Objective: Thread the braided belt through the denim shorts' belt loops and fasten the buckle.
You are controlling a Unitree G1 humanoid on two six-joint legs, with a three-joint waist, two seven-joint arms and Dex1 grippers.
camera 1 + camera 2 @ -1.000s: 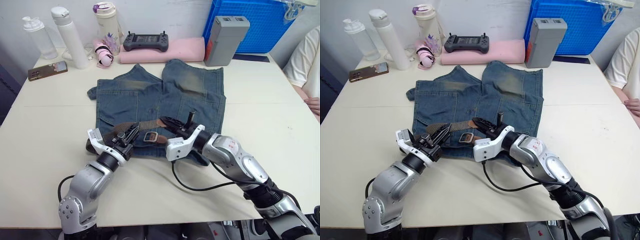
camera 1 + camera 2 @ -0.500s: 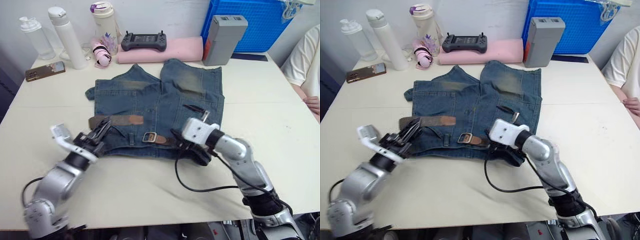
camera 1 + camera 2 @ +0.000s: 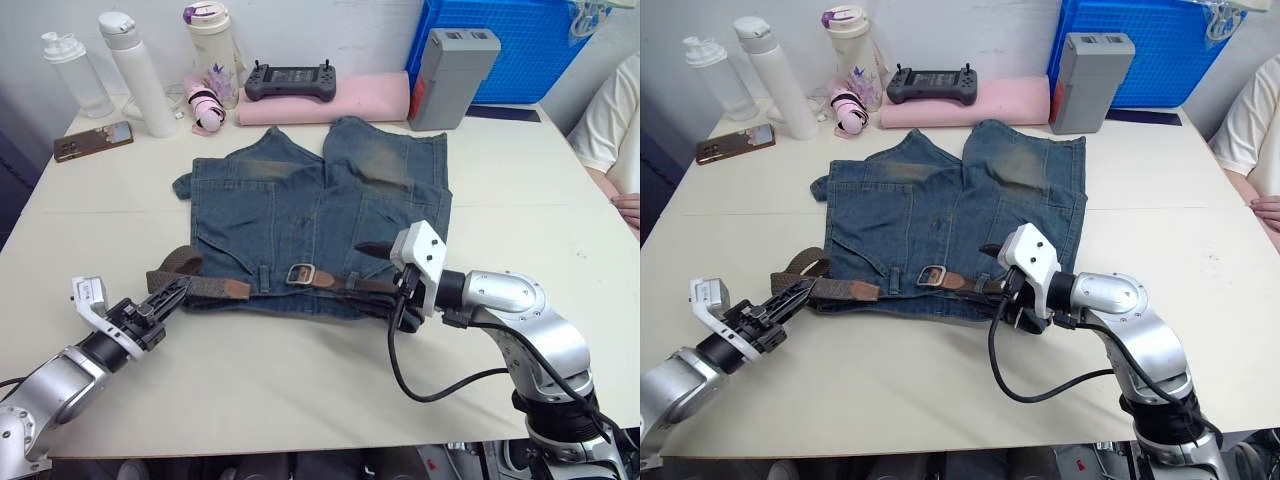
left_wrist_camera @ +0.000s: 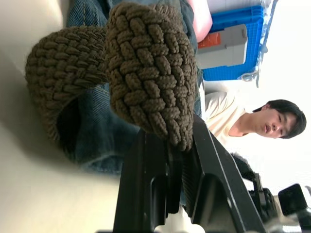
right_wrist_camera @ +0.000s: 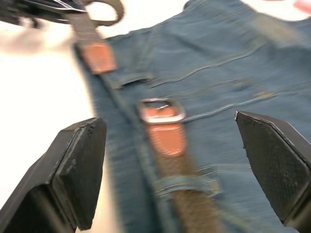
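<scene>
The denim shorts (image 3: 320,215) lay flat on the worktop (image 3: 540,190), waistband toward the near edge. The braided belt (image 3: 200,285) ran along that waistband, its buckle (image 3: 302,273) near the middle and its left part looped off the shorts' left side. The left claw (image 3: 165,298) was clamped on that loop of belt. The right claw (image 5: 175,165) hovered over the waistband right of the buckle, fingers spread wide, holding nothing.
</scene>
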